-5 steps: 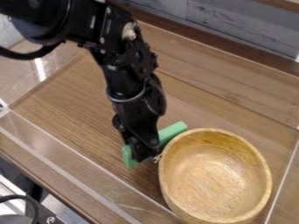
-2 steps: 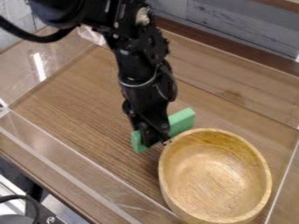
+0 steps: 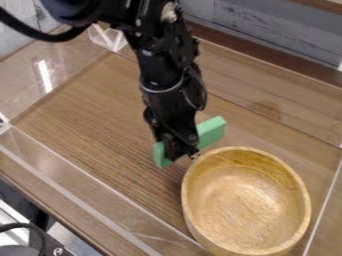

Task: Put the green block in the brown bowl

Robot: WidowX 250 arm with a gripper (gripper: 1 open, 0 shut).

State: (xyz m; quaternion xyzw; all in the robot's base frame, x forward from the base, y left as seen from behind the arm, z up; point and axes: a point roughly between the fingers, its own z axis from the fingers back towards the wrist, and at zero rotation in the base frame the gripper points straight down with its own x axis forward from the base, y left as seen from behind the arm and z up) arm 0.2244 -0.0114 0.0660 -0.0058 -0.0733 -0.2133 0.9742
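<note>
The green block [image 3: 207,131] is a short bright green bar, held tilted just off the wooden table beside the far-left rim of the brown bowl. My gripper [image 3: 177,150] points down and is shut on the green block near its middle, so part of the bar is hidden behind the black fingers. The brown bowl [image 3: 247,203] is a wide light wooden bowl at the lower right, with nothing inside it. The block's lower end hangs close to the bowl's rim, outside the bowl.
A wooden table [image 3: 80,130] with a clear plastic wall [image 3: 60,185] along its front and left edges. The black arm [image 3: 154,50] reaches down from the upper left. A grey wall lies beyond the table's far edge.
The gripper has carried the green block up and to the right, away from the table surface, a little farther from the bowl's far-left rim. The bowl has not moved.
</note>
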